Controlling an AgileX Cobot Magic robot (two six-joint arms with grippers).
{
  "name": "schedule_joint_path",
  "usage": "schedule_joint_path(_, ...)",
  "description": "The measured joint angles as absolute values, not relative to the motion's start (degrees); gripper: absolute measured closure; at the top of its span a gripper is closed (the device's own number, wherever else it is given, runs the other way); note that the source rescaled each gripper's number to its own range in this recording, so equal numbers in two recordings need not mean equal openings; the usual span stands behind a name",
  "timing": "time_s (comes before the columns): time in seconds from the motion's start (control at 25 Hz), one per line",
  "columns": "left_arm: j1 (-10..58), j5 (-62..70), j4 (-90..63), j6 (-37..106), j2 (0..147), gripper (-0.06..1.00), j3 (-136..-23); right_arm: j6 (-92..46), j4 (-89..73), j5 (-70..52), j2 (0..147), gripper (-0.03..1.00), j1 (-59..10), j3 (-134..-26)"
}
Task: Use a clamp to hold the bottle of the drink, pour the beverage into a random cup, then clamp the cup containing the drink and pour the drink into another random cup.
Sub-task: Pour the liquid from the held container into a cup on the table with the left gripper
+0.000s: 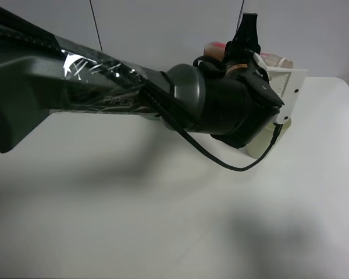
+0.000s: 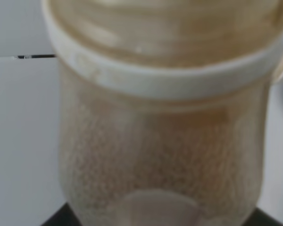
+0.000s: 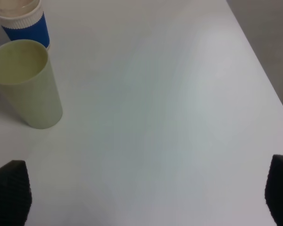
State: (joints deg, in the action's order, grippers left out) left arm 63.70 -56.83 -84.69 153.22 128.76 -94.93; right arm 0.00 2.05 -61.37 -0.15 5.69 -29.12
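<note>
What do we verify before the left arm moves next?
1. Left fingers gripping the translucent container: ok.
2. Right fingers apart, holding nothing: ok.
3. Green cup upright on the table: ok.
4. Green cup's contents: cannot tell.
5. Blue-banded container upright beside it: ok.
6. Overhead view unobstructed: not ok, the left arm hides what its fingers hold.
</note>
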Motion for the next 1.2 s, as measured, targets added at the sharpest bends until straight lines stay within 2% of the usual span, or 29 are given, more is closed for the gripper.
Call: schedule_joint_path(1.2,62.9,-57.3,-80.4,154.2,128.8,0.88,-94.9,0.0,2.0,-61.4,-0.2,-0.02,5.7,-29.1)
